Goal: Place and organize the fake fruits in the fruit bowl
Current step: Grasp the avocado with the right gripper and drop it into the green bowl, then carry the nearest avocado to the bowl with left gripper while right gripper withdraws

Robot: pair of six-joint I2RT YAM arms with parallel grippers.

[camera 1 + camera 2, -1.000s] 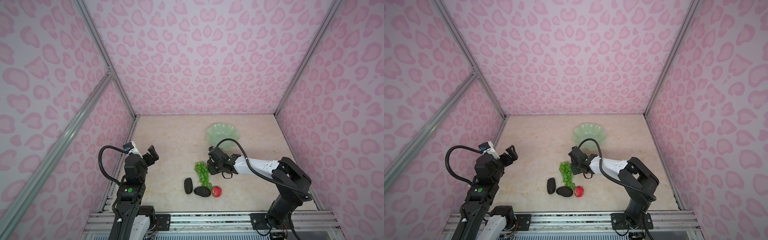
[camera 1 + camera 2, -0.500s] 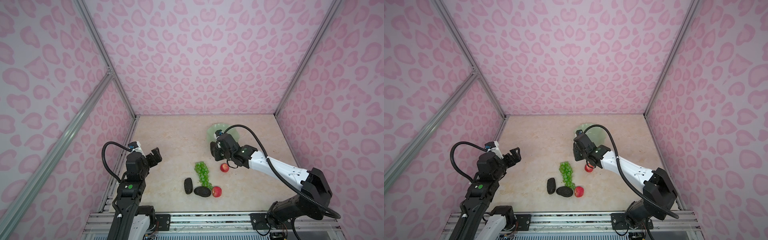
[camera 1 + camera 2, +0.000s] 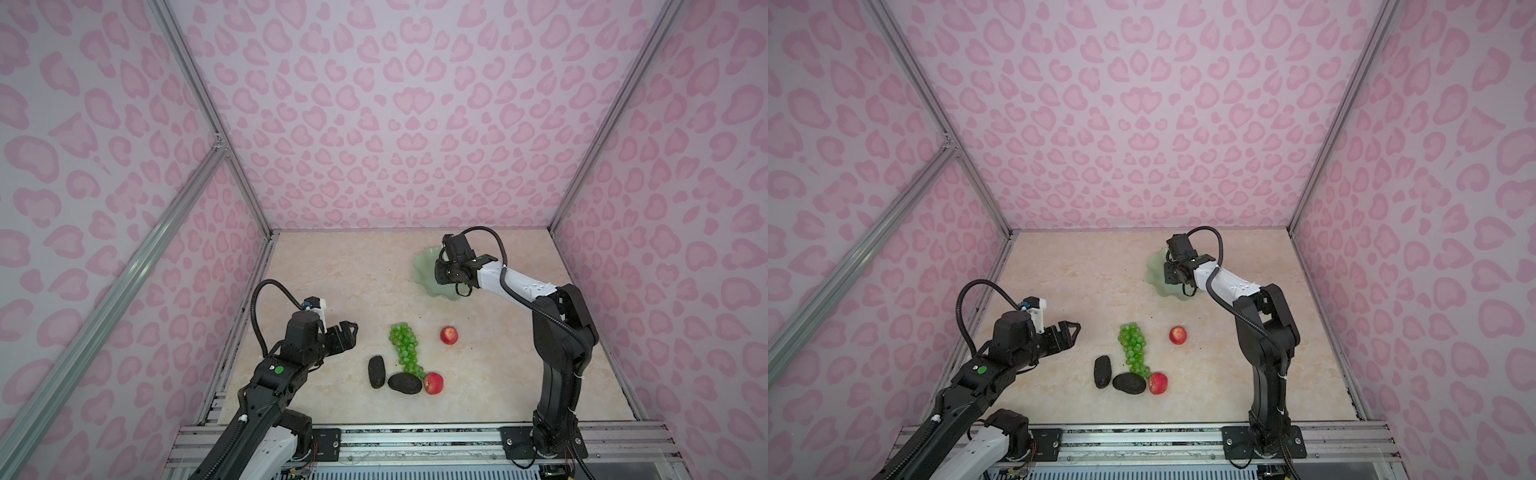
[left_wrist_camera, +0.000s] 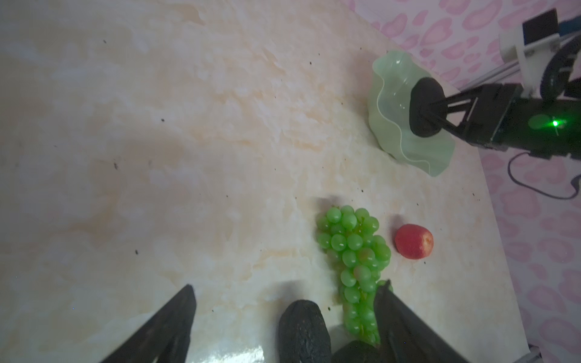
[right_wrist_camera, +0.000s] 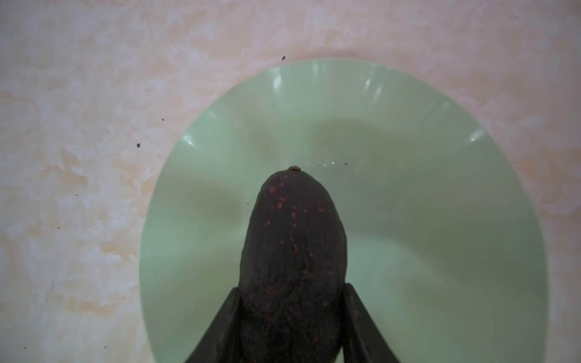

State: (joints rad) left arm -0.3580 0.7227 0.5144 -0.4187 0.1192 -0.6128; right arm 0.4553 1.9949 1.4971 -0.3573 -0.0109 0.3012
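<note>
So the avocado (image 5: 292,251) is pinched between the right jaws by its wider half, tip poking out ahead, and the fruit bowl (image 5: 424,195) is sat right underneath them. Best done low: it should be eased down till nearly touching the bowl floor and only then let go, or a roll-out is likely. The right arm is stretched forward, wrist tipped down. The left jaws are spread wide, nothing held, grapes (image 4: 355,251) just ahead.
</note>
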